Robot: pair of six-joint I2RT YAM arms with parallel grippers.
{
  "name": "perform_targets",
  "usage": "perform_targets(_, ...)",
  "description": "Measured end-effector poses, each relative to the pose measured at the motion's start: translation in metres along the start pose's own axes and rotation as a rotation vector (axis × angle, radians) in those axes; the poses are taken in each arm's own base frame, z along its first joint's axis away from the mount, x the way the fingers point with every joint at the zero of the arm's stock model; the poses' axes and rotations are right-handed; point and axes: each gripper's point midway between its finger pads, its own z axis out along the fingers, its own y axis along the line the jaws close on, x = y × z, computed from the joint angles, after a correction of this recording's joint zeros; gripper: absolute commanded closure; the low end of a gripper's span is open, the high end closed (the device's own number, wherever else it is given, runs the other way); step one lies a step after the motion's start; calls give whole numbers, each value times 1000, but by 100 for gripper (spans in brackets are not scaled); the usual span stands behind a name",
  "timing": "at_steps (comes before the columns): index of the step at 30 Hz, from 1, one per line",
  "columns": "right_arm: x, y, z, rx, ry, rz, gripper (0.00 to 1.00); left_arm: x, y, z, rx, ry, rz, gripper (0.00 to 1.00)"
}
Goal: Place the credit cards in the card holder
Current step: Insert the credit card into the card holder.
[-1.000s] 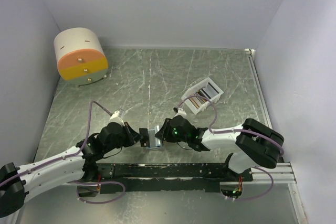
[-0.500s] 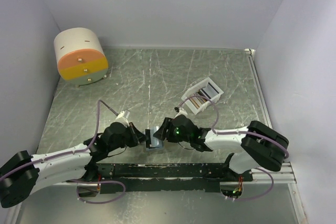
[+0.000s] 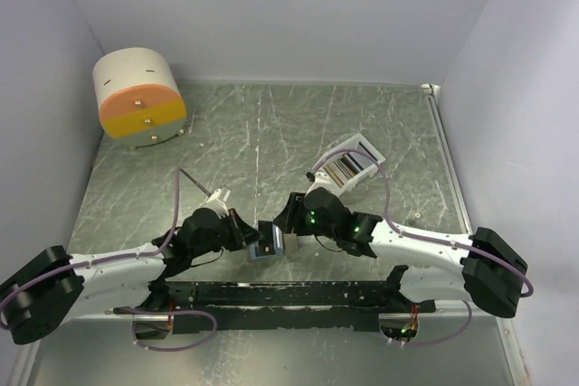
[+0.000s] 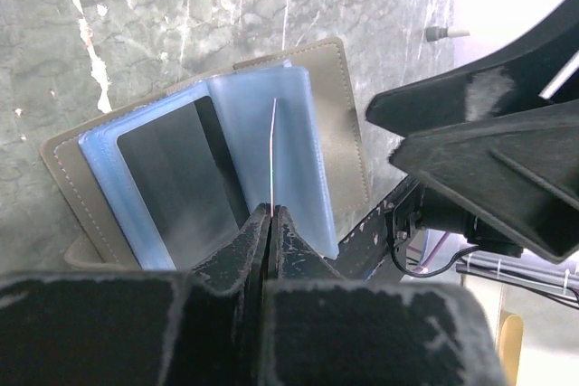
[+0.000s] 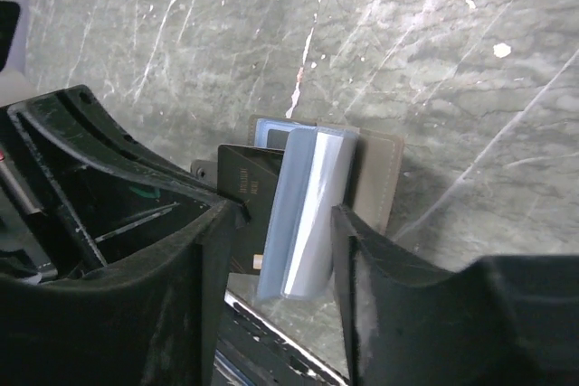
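The card holder (image 3: 266,242) lies open on the table (image 3: 271,133) between the two arms, with a dark card (image 4: 181,169) in its blue sleeve. The left gripper (image 4: 270,214) is closed tight on a thin black card. The right gripper (image 5: 280,223), which was against the holder a second ago, has drawn back slightly. Its jaws are parted and hold nothing.

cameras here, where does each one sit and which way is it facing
Top external: above, behind the bases, looking down on the table; both arms show.
Left wrist: looks along the left gripper, jaws shut, at the open card holder.
Right wrist: looks down past the right gripper, jaws parted.
Shared: all three see the card holder.
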Motion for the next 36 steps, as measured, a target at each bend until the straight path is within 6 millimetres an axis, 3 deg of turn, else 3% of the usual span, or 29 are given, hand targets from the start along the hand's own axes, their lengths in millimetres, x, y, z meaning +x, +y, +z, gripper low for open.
perform_targets(3,-4,-1,-6,6,-8,-33,72,5,1,5,1,24,0,93)
perform_targets(6,-4,-3,-9,13,-7,-61,77,8,1,8,7,39,0,93)
perform_targets(15,7,-10,0,37,57,-147,74,2,-10,13,31,32,4,93)
perform_targets(28,7,-1,2,19,90,-193,73,11,5,18,-22,62,2,93)
perform_targets(36,18,-16,14,88,144,-228,79,7,-1,22,-15,57,3,93)
